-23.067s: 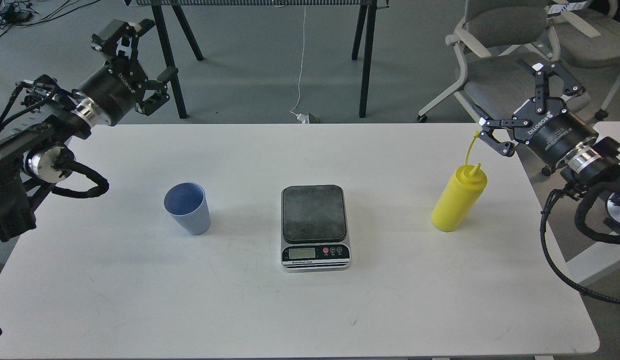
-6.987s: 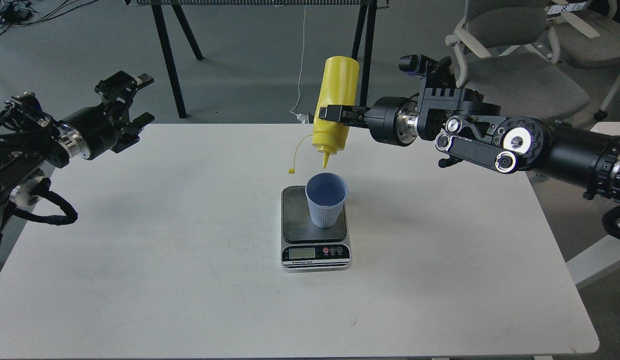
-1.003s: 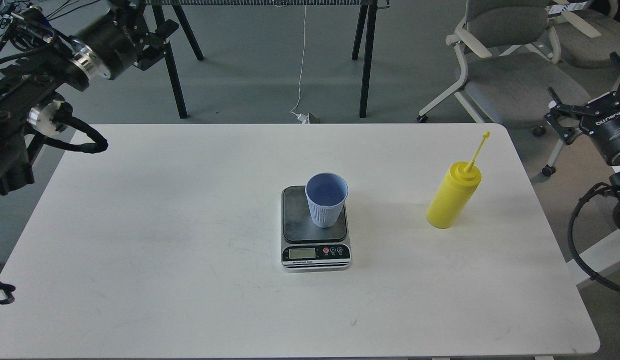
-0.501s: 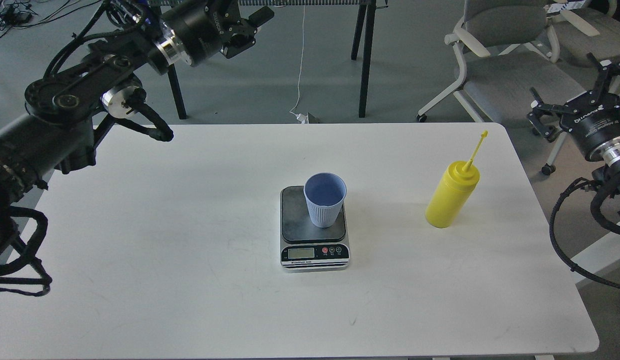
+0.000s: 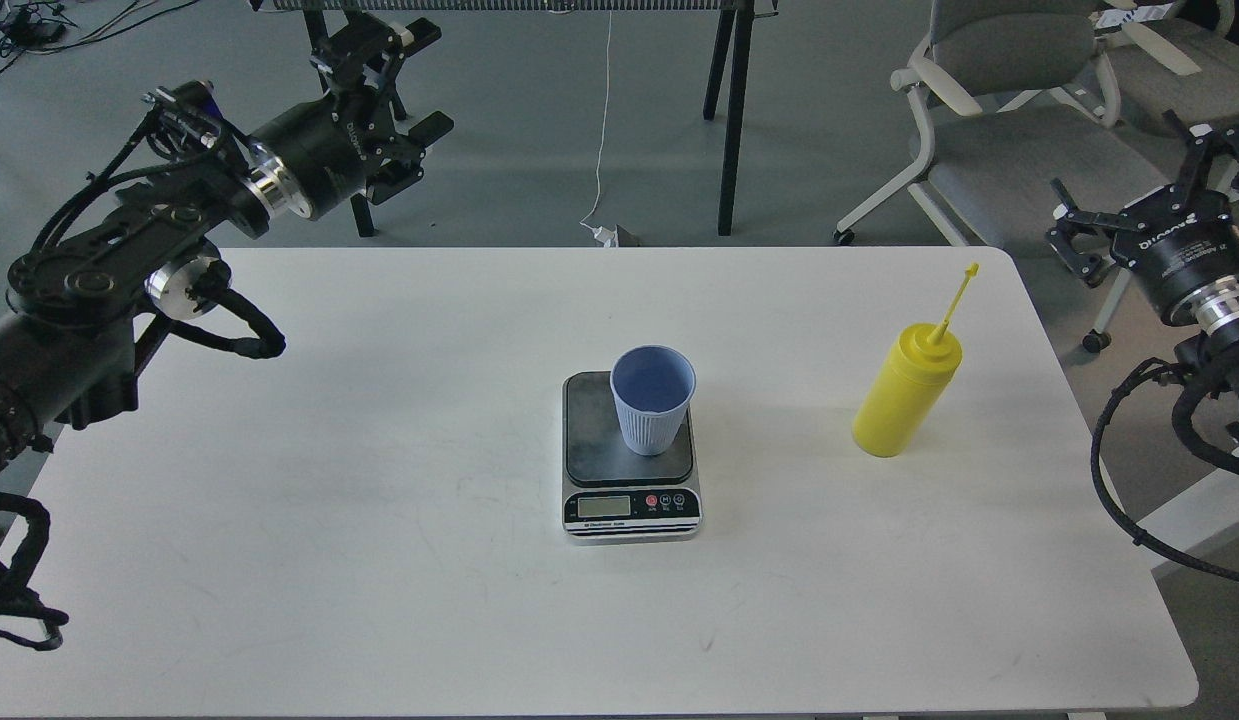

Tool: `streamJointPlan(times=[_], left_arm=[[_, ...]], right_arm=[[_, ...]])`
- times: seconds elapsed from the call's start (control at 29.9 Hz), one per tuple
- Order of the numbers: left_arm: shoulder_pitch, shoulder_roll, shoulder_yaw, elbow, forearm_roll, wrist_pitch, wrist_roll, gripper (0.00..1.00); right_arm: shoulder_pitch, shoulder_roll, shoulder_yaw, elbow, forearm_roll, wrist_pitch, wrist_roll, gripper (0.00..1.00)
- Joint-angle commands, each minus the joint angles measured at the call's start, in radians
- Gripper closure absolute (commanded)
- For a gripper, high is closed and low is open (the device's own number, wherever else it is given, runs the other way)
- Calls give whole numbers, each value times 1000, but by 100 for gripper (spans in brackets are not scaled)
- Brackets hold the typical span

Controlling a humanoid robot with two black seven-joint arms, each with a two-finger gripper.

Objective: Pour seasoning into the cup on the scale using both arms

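- the white table [image 5: 379,560] is bare along its near edge; the kitchen scale [image 5: 630,520] sits at its middle, silver front and lcd toward the robot.
- the light-blue ribbed cup [image 5: 652,400] stands upright on the scale's dark weighing plate, toward the plate's right side; what is inside cannot be told.
- the yellow squeeze bottle [image 5: 905,393] stands on the table well to the right of the scale, nozzle up, its tethered cap sticking up and to the right.
- the right gripper [image 5: 1139,190] hangs off the table's right edge, well apart from the bottle, fingers spread wide and empty.
- the left gripper [image 5: 384,75] hovers beyond the far left corner, fingers apart, holding nothing.
- judged from this layout, the pour looks done and the step in hand is retreating; doing it well means pulling both arms away high, without sweeping over the bottle or nudging the scale.
- compared with half a second ago, the left arm has swung back to the left and nearer, and the right gripper sits about where it was; cup, scale and bottle have not meaningfully moved.
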Motion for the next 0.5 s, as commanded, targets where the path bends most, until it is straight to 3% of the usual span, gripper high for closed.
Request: streamJointPlan(times=[0.0, 0.47], left_arm=[[29, 22, -2, 1, -31, 0, 0, 0], [23, 41, -13, 1, -64, 0, 0, 0]], right_arm=[[2, -3, 0, 0, 0, 0, 0, 1], [2, -13, 3, 2, 0, 0, 0, 1]])
